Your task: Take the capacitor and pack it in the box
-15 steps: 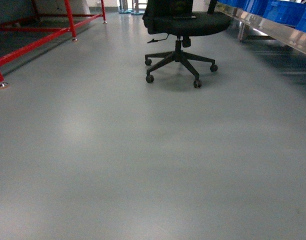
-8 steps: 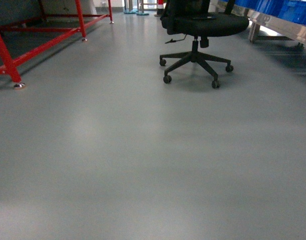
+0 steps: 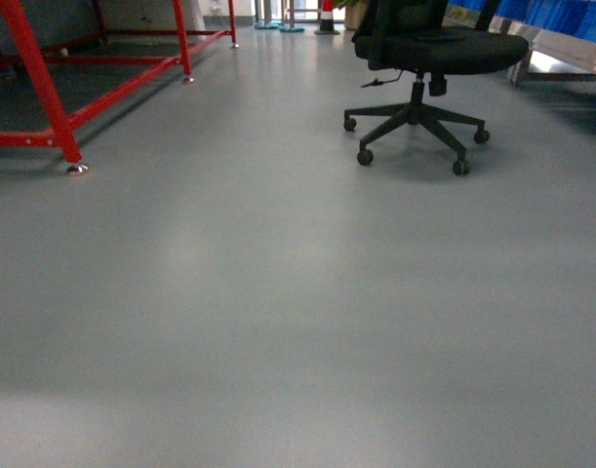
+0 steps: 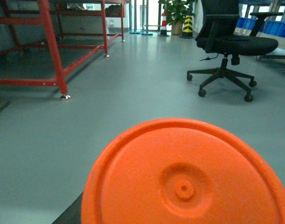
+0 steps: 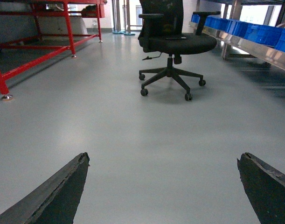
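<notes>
Base in transit; no box in view. Right gripper [image 5: 163, 186] spread wide, empty, office chair [image 5: 172, 44] ahead. Left gripper holding orange disc [image 4: 184, 179]; steer clear of chair and red frame [image 3: 44, 88].

Orange round lid [image 4: 184, 179], foreground at 6 o'clock | grey floor [image 4: 128, 88] | red metal frame [image 4: 51, 46] at 10 o'clock | black office chair [image 4: 228, 44] at 2 o'clock | potted plant [image 4: 176, 11] at 12 o'clock.
</notes>
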